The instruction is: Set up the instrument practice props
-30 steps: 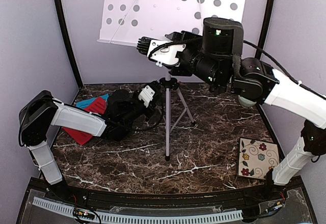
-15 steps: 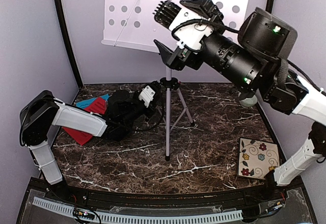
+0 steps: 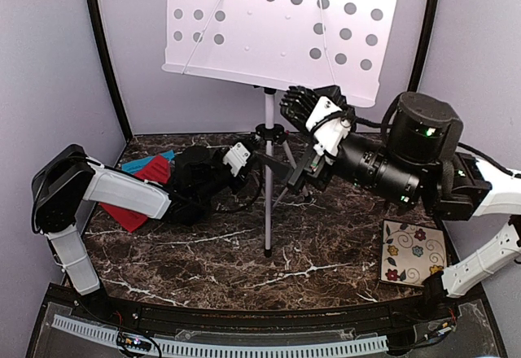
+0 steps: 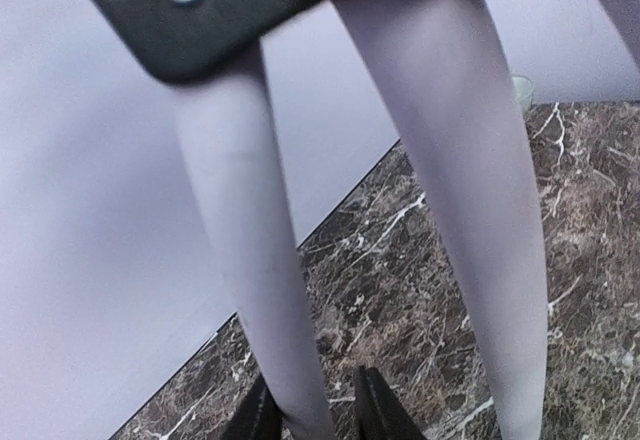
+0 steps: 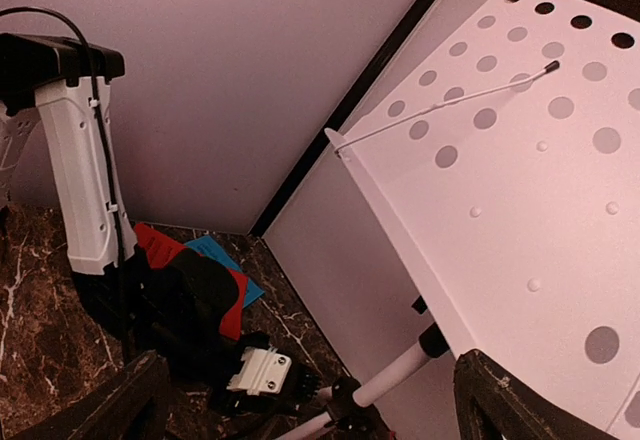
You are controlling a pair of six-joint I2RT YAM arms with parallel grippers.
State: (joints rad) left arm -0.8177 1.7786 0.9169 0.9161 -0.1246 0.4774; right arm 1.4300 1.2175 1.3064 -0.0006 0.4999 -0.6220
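The white music stand's perforated desk sits tilted atop its tripod post at mid-table. In the left wrist view two pale tripod legs run down; the left leg passes between the dark fingertips of my left gripper, with a thin gap on one side. From above, the left gripper lies low by the tripod hub. My right gripper hangs wide open and empty just right of the post, under the desk. Red and blue cloths lie on the table behind the left arm.
A floral tile lies at the front right. A small pale bowl stands by the back wall. Walls close in the back and both sides. The tripod's legs spread over the dark marble top.
The right gripper let go of the desk's lower edge, opened wide, rose, then dropped beside the post. The left jaws eased slightly apart around the leg.
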